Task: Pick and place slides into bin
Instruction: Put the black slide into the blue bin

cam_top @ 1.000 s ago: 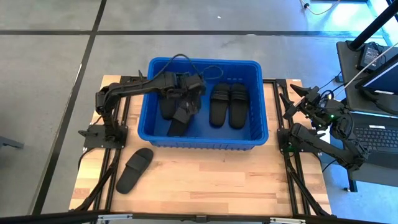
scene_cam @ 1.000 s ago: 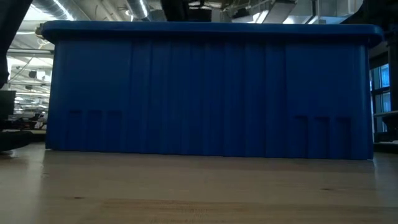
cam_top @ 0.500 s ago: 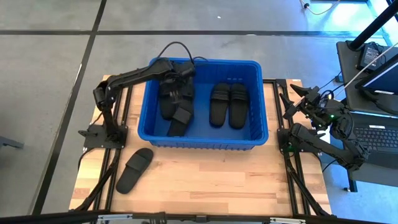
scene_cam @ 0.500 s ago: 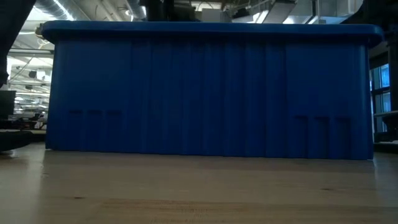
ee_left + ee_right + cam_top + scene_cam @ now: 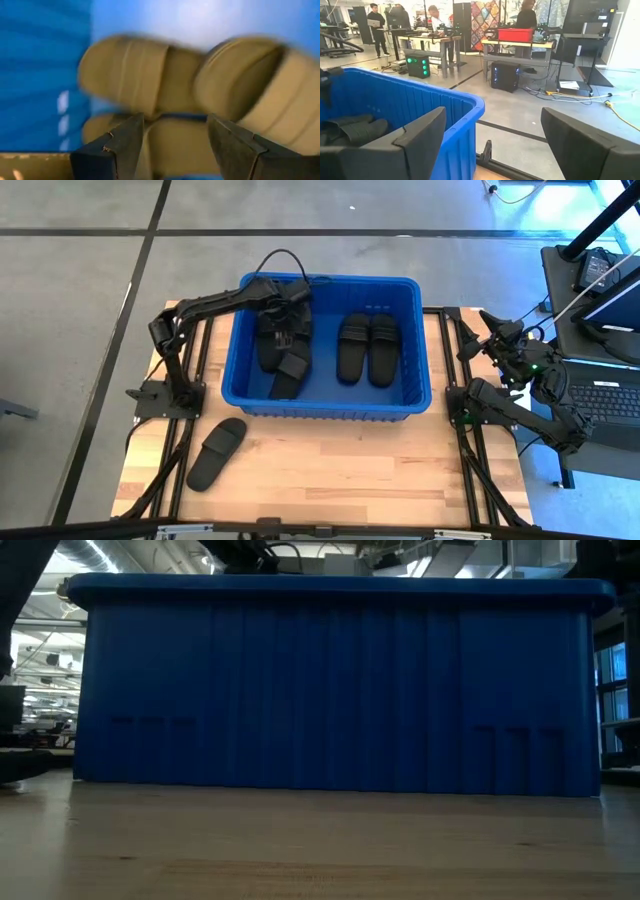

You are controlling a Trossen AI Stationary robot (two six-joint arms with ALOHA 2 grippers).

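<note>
A: What is seen from above?

B: A big blue bin is set on the wooden tabletop. Five black slides are seen inside it. A neat pair is laid flat in the right half. Three more are piled in the left half, and one of them is tipped against the front wall. The sixth slide is left out on the tabletop, in front of the bin's left corner.

A: Where are the tools?

B: The left tool is held over the pile in the bin. The right tool is parked off the right side of the tabletop, well away from the bin.

A: And from table height?

B: Only the bin's long blue front wall is seen, standing on the wood. The slides are hidden behind it.

A: What is shown from the left wrist?

B: The left tool is partly open and nothing is held in it. The piled slides are seen just past its fingers, against the blue wall.

A: And from the right wrist?

B: The right tool is spread wide, and it is empty. A corner of the bin is seen, with a slide inside. People are seen far back in the room.
</note>
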